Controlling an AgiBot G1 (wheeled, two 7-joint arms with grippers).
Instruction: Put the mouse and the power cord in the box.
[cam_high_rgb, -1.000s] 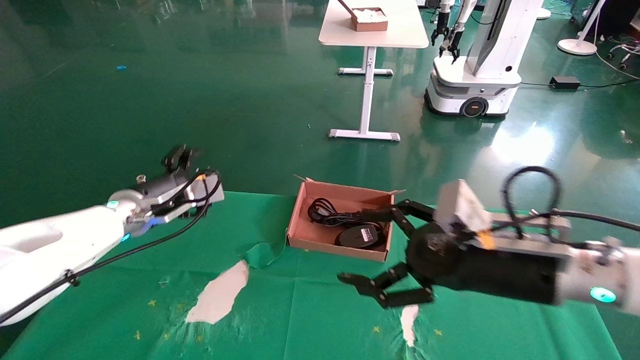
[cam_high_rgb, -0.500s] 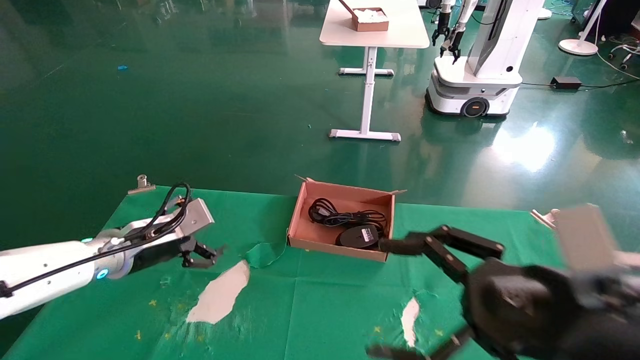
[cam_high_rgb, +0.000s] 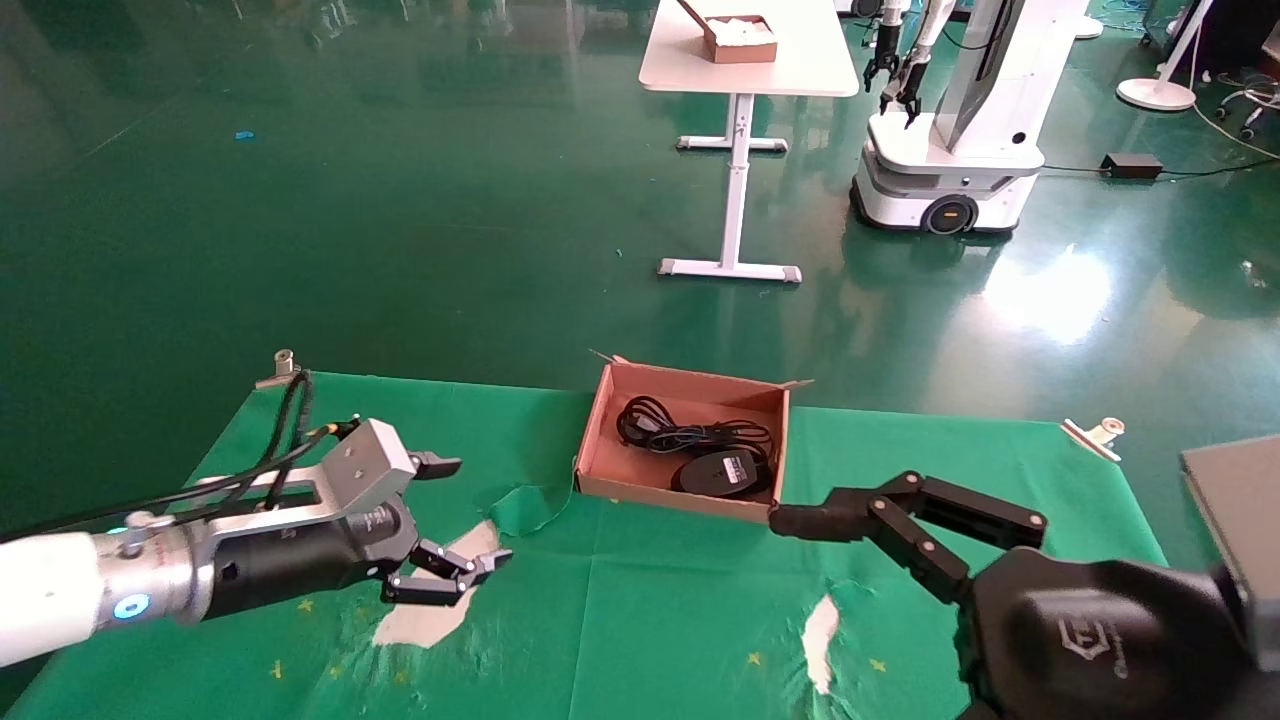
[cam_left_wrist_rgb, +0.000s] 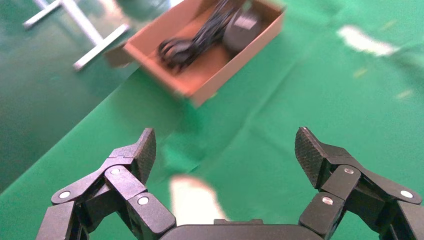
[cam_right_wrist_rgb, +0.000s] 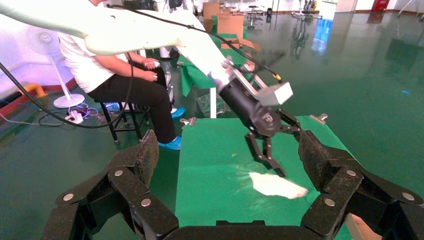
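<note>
The reddish-brown box (cam_high_rgb: 668, 499) stands at the far middle of the green cloth. Inside it lie the black mouse (cam_high_rgb: 722, 471), label up, and the coiled power cord (cam_high_rgb: 684, 433). The left wrist view shows the same box (cam_left_wrist_rgb: 201, 91) with the mouse (cam_left_wrist_rgb: 242, 27) and power cord (cam_left_wrist_rgb: 194, 44) in it. My left gripper (cam_high_rgb: 480, 510) hangs open and empty over the cloth, left of the box and nearer to me. My right gripper (cam_right_wrist_rgb: 227, 150) is open and empty at the near right. One of its fingers (cam_high_rgb: 890, 520) reaches toward the box's near right corner.
White torn patches (cam_high_rgb: 438, 592) (cam_high_rgb: 820, 630) show through the cloth. Metal clips (cam_high_rgb: 283, 364) (cam_high_rgb: 1095, 436) hold its far corners. Beyond stand a white table (cam_high_rgb: 790, 70) with a small box (cam_high_rgb: 740, 42) and another robot (cam_high_rgb: 950, 140). A seated person (cam_right_wrist_rgb: 125, 75) is beside the green-covered table.
My right gripper drew back from the box to the near right. My left arm swung from the far left edge toward the near left of the cloth. Both stayed open.
</note>
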